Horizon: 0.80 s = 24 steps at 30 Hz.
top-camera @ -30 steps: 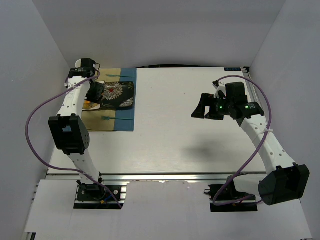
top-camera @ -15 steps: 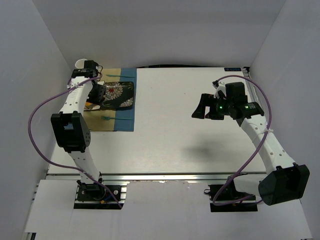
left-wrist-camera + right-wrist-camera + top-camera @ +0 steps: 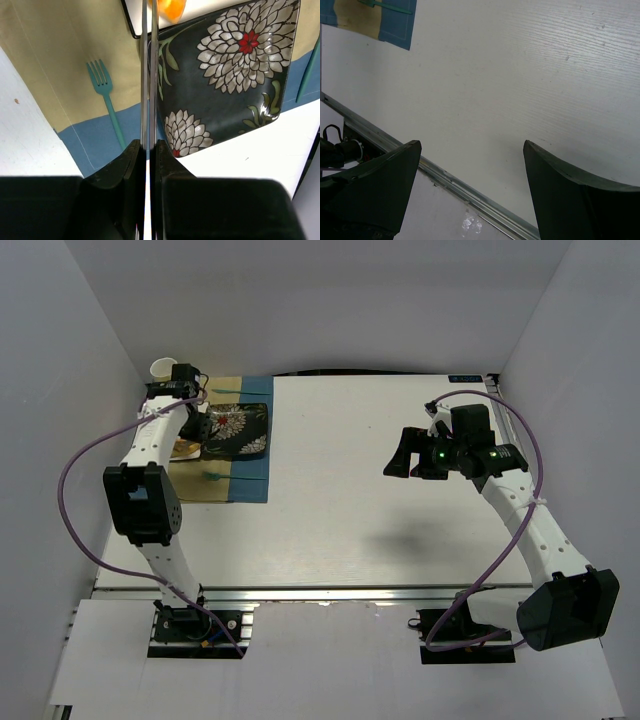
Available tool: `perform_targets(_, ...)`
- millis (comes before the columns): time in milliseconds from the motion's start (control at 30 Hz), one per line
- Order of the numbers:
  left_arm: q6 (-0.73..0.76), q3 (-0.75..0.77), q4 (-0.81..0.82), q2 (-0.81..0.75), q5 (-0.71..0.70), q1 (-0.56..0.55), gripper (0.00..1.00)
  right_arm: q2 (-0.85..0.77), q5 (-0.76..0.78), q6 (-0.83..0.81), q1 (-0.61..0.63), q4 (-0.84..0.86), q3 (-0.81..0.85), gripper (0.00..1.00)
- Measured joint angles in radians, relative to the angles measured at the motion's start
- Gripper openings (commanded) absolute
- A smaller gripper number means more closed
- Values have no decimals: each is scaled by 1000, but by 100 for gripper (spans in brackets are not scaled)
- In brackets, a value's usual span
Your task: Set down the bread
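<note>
**A:** Trying to make sense of the left gripper (image 3: 149, 10). Hanging along one edge of the flowered plate (image 3: 225, 100), jaws pressed flat together, nothing visible between them. Why shut?

**B:** Hard to say. Maybe done with a drop, maybe lining up for a nudge. Worth spotting the bread (image 3: 171, 9) though: an orange lump right by the fingertips at the top edge of the wrist view, sitting on a white dish (image 3: 215, 6) beside the plate, mostly cropped. Touching the fingers or not? Can't tell.

**A:** And the teal fork (image 3: 107, 100) on the placemat (image 3: 55, 60)?

**B:** Just table setting, off to the plate's side and out of the way. Same logic for the right gripper (image 3: 471, 145): jaws spread wide, holding nothing, parked above the table (image 3: 520, 75) well apart from all that, presumably to keep clear of the left arm.
</note>
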Motion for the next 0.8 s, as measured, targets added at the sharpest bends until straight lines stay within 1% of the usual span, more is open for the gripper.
perform_targets(167, -18, 0, -21, -18, -7, 1, 10, 0, 0, 0, 0, 0, 0, 89)
perform_targets(333, -47, 3, -88, -72, -20, 3, 8, 0, -1, 0, 0, 0, 0, 89)
perform_targets(500, -60, 3, -106, -133, -22, 4, 8, 0, -5, 1, 0, 1, -1, 89)
perform_targets(667, -49, 32, -123, -143, -21, 4, 8, 0, -11, 2, 0, 11, -14, 90)
perform_targets(800, 10, 77, -121, -138, -6, -8, 8, 0, -12, 2, 0, 17, -18, 89)
